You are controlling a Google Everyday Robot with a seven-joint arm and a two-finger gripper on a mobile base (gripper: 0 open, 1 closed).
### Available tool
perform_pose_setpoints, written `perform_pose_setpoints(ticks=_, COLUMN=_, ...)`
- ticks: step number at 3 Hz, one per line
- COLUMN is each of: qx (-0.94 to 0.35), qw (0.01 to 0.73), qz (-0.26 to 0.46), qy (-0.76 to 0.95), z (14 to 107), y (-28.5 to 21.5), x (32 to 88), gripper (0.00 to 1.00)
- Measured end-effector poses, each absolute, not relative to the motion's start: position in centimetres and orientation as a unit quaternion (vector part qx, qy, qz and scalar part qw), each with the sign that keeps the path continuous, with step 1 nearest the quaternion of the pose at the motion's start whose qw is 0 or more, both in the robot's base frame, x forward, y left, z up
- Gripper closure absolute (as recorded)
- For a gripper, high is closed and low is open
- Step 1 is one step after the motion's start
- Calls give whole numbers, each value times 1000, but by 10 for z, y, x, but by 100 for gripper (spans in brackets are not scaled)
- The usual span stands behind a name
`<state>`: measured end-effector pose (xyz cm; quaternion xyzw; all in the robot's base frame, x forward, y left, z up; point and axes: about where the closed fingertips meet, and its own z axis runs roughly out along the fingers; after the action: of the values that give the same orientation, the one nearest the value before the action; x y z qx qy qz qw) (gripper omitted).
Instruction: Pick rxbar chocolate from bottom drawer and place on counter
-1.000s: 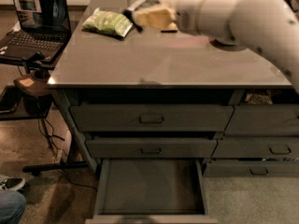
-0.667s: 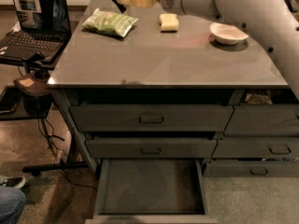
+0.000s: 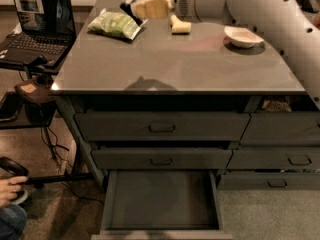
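At the far left an open laptop (image 3: 39, 14) is seen, set apart from the counter (image 3: 170, 66), whose glossy grey top spans the middle of the view. On the far left part of the counter a green snack bag (image 3: 116, 24) is laid flat. Just to its right, toward the back, the rxbar chocolate (image 3: 129, 11) is found — a small dark wrapper close against the bag's edge, well above the counter top. The gripper (image 3: 142, 6) is positioned directly at the bar, reaching in from the right. The bar is clamped there. Below the counter, two handled drawers (image 3: 161, 126) are shut, and beneath them the bottom drawer (image 3: 162, 199) is pulled out — its flat dark floor is exposed. Back on the counter top, a pale yellow block (image 3: 180, 26) is placed just right of the gripper. A shallow white bowl (image 3: 243, 36) is set farther right, well apart from the block. The white arm (image 3: 260, 14) is stretched above the bowl from the upper right corner.
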<state>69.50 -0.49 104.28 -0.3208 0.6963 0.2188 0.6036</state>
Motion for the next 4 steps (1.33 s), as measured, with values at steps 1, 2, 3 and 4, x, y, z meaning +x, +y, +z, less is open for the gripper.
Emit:
perform_pose_setpoints(ticks=1, qx=-367, qw=553, qz=138, qy=735, z=1005, y=-26, x=737, gripper=100)
perform_pose_setpoints(ticks=2, qx=-399, qw=491, qz=55, qy=773, z=968, y=-71, x=774, gripper=100)
perform_pose_setpoints(ticks=3, qx=-417, qw=414, qz=17, qy=809, z=921, y=-109, x=775, gripper=100)
perform_pose_setpoints(ticks=4, qx=-426, qw=377, qz=32, qy=822, z=889, y=-111, x=755, gripper=100)
